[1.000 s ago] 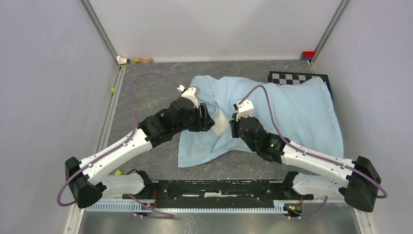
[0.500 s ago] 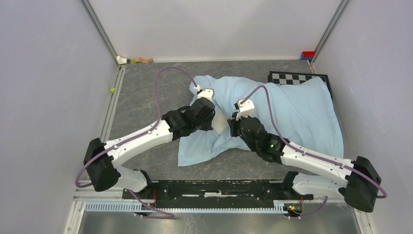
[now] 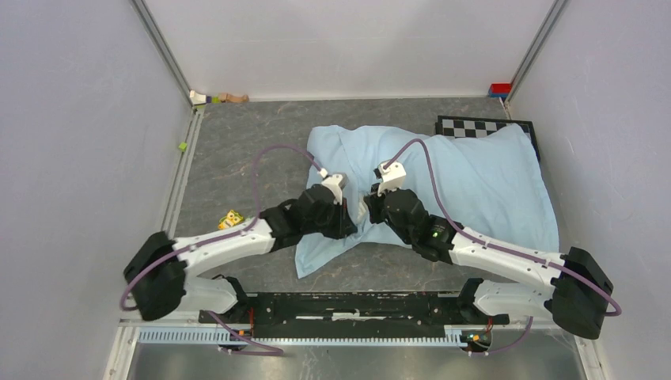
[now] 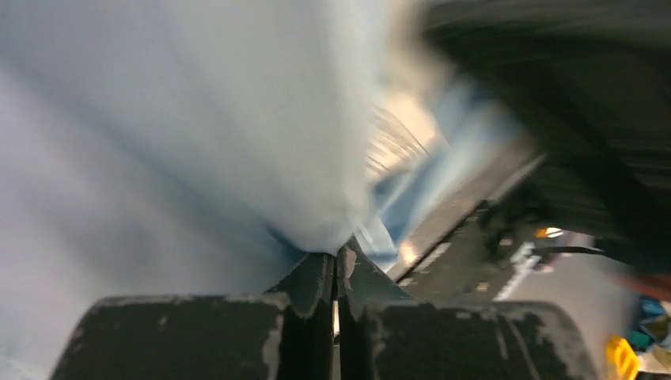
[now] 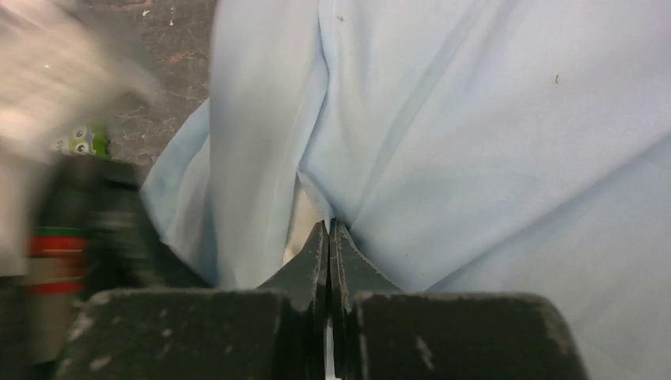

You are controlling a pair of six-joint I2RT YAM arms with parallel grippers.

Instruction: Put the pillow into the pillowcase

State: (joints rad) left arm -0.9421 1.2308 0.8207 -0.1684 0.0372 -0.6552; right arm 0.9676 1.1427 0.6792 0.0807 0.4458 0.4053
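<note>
The light-blue pillowcase (image 3: 475, 182) lies wrinkled and bulging across the right half of the table. Of the off-white pillow, only a sliver (image 3: 359, 209) shows at the cloth's opening between the two grippers, and the cloth hides the rest. My left gripper (image 3: 349, 225) is shut on a blue fold of the pillowcase (image 4: 237, 142) at that opening. My right gripper (image 3: 369, 212) is just to its right and shut on the pillowcase (image 5: 475, 119) edge. In the right wrist view, a pale strip of the pillow (image 5: 304, 222) shows beside the fingertips.
A checkerboard panel (image 3: 483, 127) pokes out from under the cloth at the back right, near a red block (image 3: 500, 89). Small toys (image 3: 217, 98) lie in the back left corner. A yellow-green toy (image 3: 230, 219) sits beside my left forearm and a green bit (image 3: 182, 146) by the left rail.
My left gripper went from open to shut on the pillowcase edge and drew back toward the near side. The near-left corner of the cloth shifted. The yellow-green toy came into view.
</note>
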